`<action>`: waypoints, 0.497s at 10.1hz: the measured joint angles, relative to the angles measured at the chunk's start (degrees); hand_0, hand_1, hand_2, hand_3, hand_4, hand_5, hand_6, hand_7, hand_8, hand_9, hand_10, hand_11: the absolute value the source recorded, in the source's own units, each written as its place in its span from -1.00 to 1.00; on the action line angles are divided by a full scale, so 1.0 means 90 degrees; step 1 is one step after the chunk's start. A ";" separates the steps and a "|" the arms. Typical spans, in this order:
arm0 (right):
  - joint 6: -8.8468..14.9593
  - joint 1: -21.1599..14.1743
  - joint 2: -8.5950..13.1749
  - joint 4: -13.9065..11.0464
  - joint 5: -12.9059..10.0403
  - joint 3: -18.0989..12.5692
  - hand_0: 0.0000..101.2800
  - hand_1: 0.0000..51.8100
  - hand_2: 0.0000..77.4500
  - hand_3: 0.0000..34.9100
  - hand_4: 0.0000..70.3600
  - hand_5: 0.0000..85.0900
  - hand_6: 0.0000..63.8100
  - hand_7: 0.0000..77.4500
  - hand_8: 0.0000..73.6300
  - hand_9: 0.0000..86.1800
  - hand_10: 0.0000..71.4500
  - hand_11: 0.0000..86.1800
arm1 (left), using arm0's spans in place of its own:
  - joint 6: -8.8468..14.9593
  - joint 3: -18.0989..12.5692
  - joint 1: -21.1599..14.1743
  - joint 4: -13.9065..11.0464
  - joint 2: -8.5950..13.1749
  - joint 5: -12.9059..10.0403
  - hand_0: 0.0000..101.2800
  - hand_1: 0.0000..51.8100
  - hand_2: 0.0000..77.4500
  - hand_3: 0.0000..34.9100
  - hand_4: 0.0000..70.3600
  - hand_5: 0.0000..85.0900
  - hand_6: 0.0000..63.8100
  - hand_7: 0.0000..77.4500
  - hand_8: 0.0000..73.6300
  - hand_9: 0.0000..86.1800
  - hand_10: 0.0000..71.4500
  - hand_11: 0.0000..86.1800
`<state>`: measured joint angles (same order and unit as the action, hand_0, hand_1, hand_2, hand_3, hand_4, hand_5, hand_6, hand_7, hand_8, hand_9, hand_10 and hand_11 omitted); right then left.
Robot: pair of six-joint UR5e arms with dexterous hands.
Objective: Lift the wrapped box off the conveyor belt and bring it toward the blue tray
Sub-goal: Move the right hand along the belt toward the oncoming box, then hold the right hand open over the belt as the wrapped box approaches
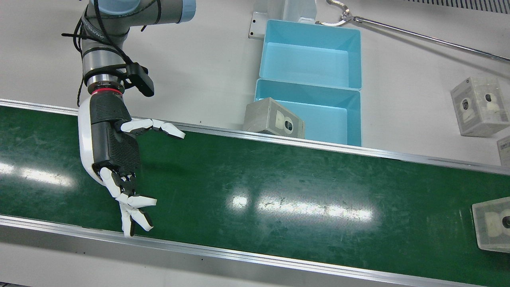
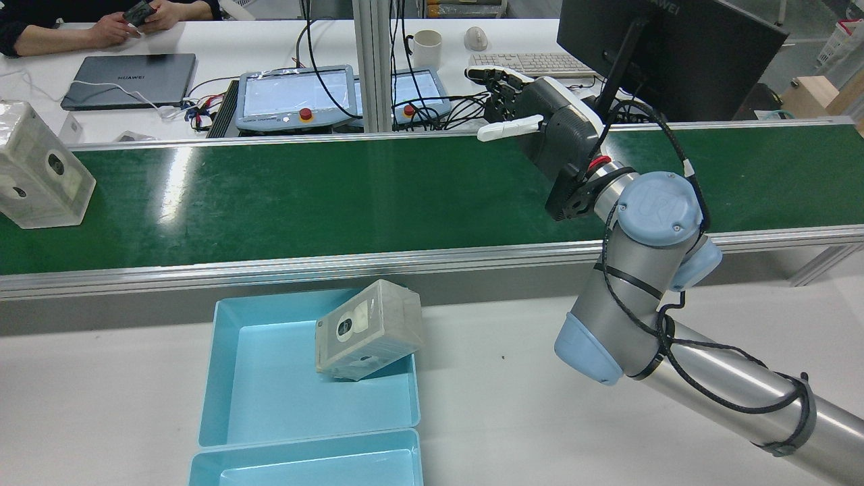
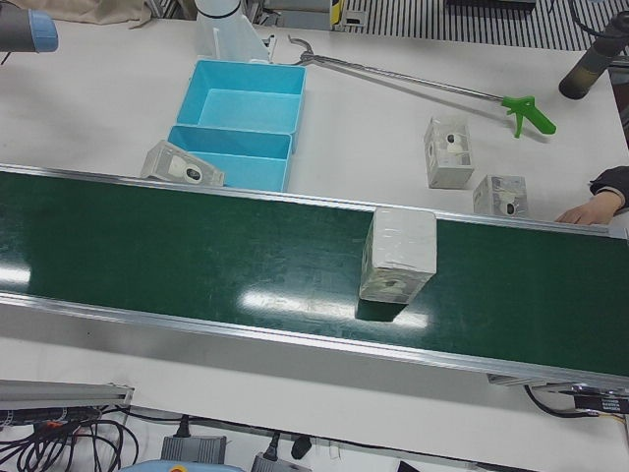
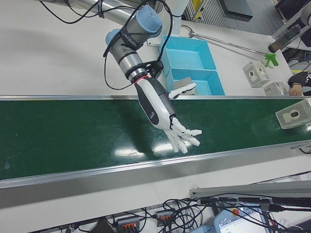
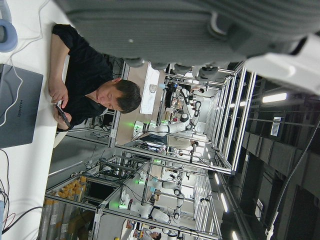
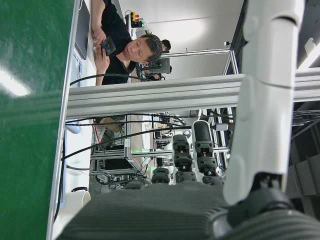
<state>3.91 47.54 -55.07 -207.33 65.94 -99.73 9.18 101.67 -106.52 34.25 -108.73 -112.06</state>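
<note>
A wrapped box (image 1: 492,223) stands on the green conveyor belt (image 1: 279,183) at the front view's right edge. It also shows in the rear view (image 2: 40,175) and the left-front view (image 3: 398,256). My right hand (image 1: 119,159) hovers over the belt far from that box, open and empty, fingers spread; it also shows in the right-front view (image 4: 167,114). Two blue trays (image 1: 310,59) sit beside the belt. A second wrapped box (image 1: 275,118) leans tilted on the nearer tray's corner (image 2: 270,378). My left hand (image 5: 175,25) shows only as a palm in its own view.
Two more wrapped boxes (image 3: 447,152) (image 3: 499,195) stand on the white table past the belt. A long reacher tool (image 3: 423,84) lies behind the trays. A person's hand (image 3: 590,208) rests near the belt. Screens and laptops stand beyond the belt's far rail (image 2: 297,101).
</note>
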 joint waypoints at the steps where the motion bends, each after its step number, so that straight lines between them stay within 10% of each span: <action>1: 0.0029 -0.0032 0.0015 -0.0025 0.0005 0.0018 -0.05 -0.49 -0.83 -0.98 -0.67 -0.37 -0.80 -0.82 -0.96 -0.89 -1.00 -0.99 | 0.0000 0.0000 0.0000 0.0000 0.0000 0.0000 -1.00 -1.00 -0.97 -1.00 -1.00 -0.97 -0.98 -1.00 -0.99 -1.00 -1.00 -0.99; 5: 0.0243 -0.0164 -0.0001 0.0281 -0.0009 0.0050 -0.05 -0.43 -0.75 -0.98 -0.67 -0.38 -0.80 -0.82 -0.96 -0.89 -1.00 -0.99 | 0.0000 0.0000 0.0000 0.0000 0.0000 0.0000 -1.00 -1.00 -0.97 -1.00 -1.00 -0.97 -0.98 -1.00 -0.99 -0.99 -0.98 -0.99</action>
<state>6.09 46.06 -55.08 -204.80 65.86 -99.28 9.18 101.67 -106.52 34.25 -108.73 -112.06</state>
